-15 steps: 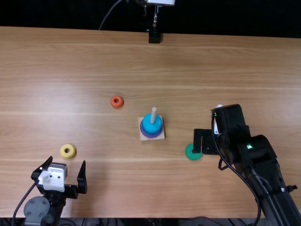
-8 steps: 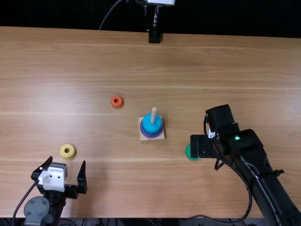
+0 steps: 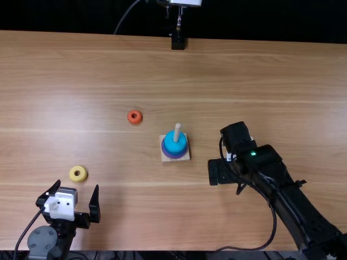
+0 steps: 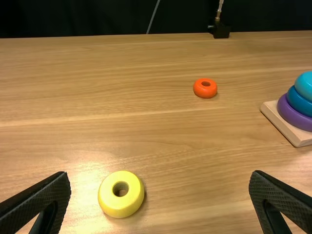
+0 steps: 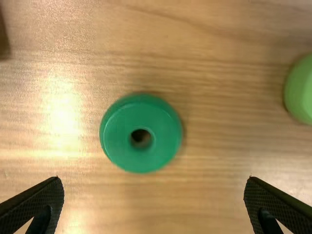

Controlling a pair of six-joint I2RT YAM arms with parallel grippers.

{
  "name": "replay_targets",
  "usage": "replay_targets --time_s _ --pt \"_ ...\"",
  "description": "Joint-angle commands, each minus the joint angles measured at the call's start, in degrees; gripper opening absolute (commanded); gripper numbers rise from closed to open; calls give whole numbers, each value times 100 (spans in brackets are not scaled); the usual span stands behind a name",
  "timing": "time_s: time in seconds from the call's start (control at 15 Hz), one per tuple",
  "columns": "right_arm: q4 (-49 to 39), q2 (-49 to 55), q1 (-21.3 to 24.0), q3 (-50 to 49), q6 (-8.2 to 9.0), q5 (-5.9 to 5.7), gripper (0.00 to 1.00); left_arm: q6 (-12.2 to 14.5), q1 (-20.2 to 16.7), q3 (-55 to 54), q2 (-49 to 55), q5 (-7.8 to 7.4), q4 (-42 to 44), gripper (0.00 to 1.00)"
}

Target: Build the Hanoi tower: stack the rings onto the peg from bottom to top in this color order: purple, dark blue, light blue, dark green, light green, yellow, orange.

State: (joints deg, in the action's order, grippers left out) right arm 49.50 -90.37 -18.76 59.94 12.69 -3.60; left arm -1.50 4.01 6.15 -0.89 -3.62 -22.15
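- The light brown table (image 3: 260, 81) meets a dark backdrop (image 3: 97, 16).
- The right gripper (image 5: 154, 178) has swung inward above the tabled dark green ring (image 5: 140, 161), fingers spread; grasping it seems next.
- Purple (image 4: 292, 114), dark blue (image 4: 299, 102) and light blue (image 4: 305, 84) rings already circle the peg (image 3: 177, 132).
- Left gripper (image 4: 161, 173): spread, near the yellow ring (image 4: 109, 200).

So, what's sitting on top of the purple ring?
The dark blue ring, then the light blue ring, with the bare peg sticking up. They cover the purple ring's middle, so that can't be seen.

Robotics lab — robot arms (image 3: 284, 195), wooden table (image 3: 81, 81), dark backdrop (image 3: 260, 21).
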Motion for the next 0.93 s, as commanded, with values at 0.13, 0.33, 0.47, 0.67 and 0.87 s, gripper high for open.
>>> replay_targets --time_s 0.13,0.33,0.47,0.67,0.87 --pt "-387 -411 -84 -132 18 11 100 86 -32 -615 89 -123 -422 100" --pt "-587 -702 -84 -141 28 1 100 86 -32 -615 89 -123 -422 100" --pt "-587 -798 -92 -150 71 1 100 86 -32 -615 89 -123 -422 100" --pt "-587 -1000 -92 -158 92 -10 100 86 -32 -615 89 -123 -422 100" --pt "-587 -1071 -92 -158 102 -31 100 86 -32 -615 89 -123 -422 100"
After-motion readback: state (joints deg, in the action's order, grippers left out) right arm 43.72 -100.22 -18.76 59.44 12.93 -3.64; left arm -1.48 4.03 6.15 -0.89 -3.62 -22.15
